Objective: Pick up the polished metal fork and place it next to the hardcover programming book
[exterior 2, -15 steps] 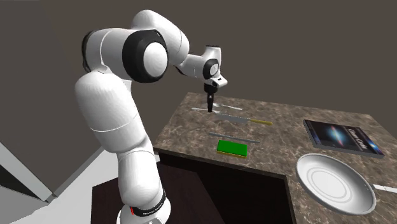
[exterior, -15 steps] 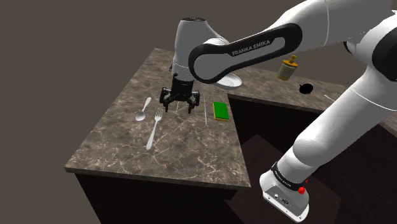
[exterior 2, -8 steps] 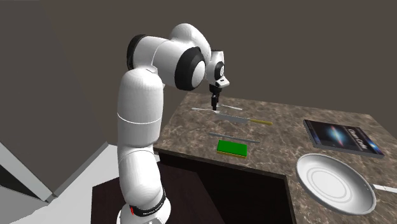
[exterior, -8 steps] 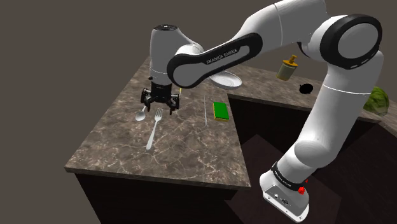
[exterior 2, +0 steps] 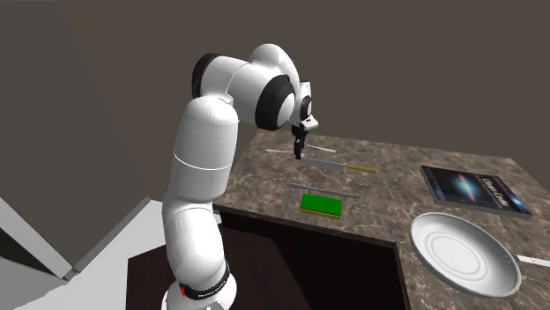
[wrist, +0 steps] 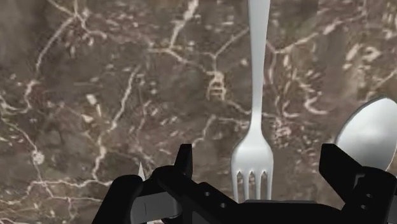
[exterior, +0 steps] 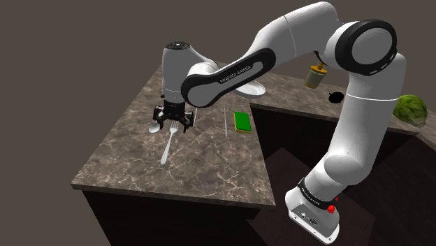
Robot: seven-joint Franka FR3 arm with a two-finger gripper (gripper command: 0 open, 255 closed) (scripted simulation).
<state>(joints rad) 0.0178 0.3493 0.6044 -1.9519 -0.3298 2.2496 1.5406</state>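
A silver fork [exterior: 168, 145] lies on the dark marble counter [exterior: 126, 164], tines toward the back. My black gripper [exterior: 172, 126] hangs open just above the tines. In the wrist view the fork [wrist: 256, 121] runs away from the hand, its tines between my spread fingers [wrist: 184, 160] and touching neither; the gripper [wrist: 259, 167] holds nothing. In the second exterior view the gripper [exterior 2: 300, 154] points down at the counter's far left end. The book [exterior 2: 474, 189], dark with a galaxy cover, lies flat far off to that view's right.
A silver spoon [exterior: 154, 127] lies close beside the fork, also beside one finger as spoon [wrist: 372, 133]. A thin knife [exterior: 225, 123] and a green sponge [exterior: 242, 122] sit to the shoulder view's right. A grey plate [exterior 2: 463, 253] lies near the book. A yellow bottle [exterior: 318, 75] stands further back.
The arm swung toward the shoulder view's left and came lower, carrying the gripper from near the knife to over the fork's tines. The fingers stayed open.
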